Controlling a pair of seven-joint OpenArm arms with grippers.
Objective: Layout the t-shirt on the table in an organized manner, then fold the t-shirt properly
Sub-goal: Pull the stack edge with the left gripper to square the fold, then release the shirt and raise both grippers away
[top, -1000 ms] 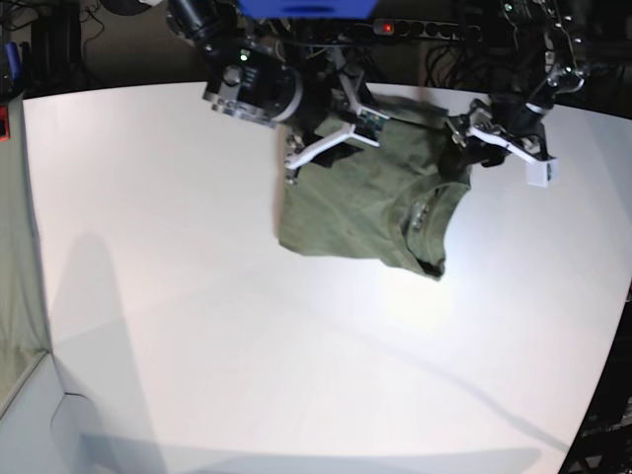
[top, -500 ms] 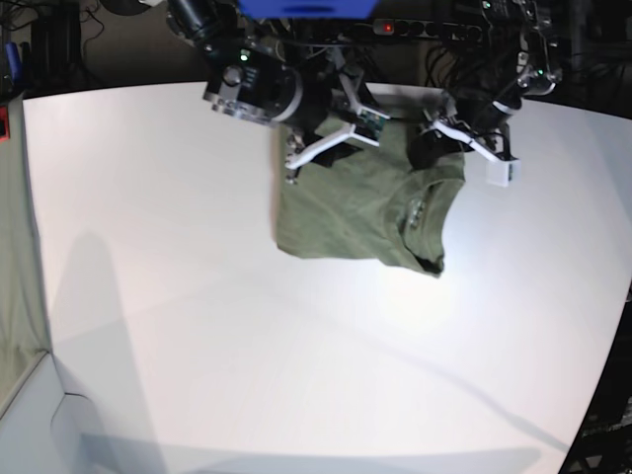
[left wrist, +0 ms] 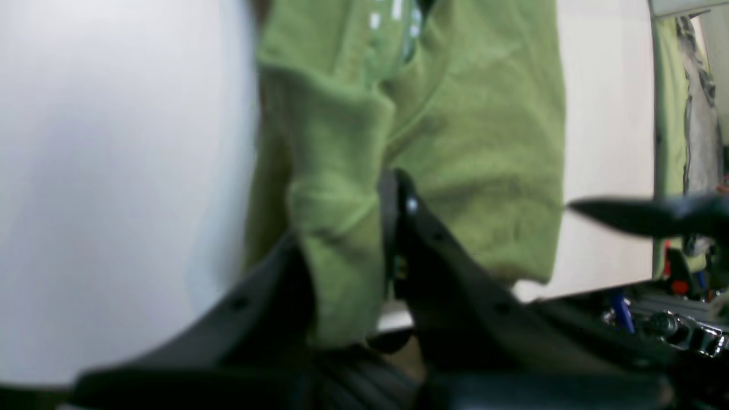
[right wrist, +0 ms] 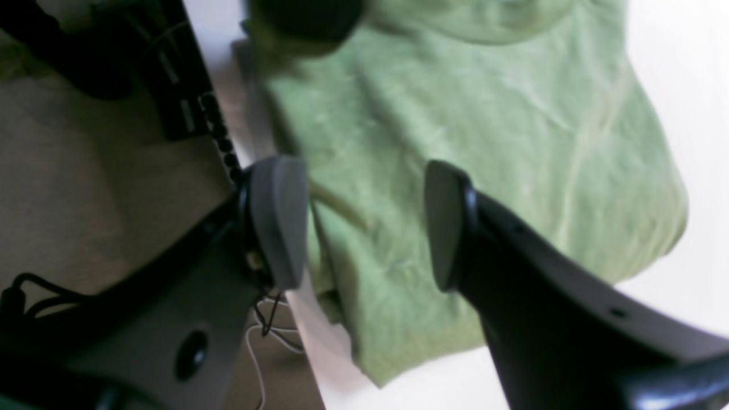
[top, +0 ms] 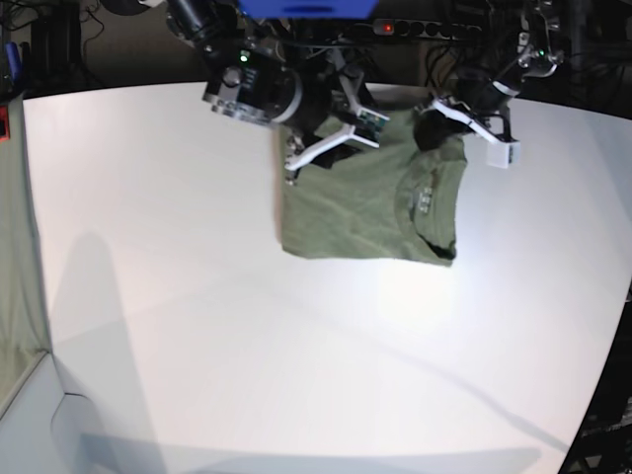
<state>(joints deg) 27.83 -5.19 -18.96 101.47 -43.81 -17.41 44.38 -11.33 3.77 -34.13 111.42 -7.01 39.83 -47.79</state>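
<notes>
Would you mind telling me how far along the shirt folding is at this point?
Early stage. The t-shirt lies bunched on the table, not spread out. In hand: the left gripper is shut on a fold of cloth near the collar, while the right gripper is open over the fabric at the table's far edge. Spreading flat and all folding remain.

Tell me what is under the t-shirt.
The white table lies under the t-shirt. Whatever else is beneath the cloth is covered and cannot be seen.
</notes>
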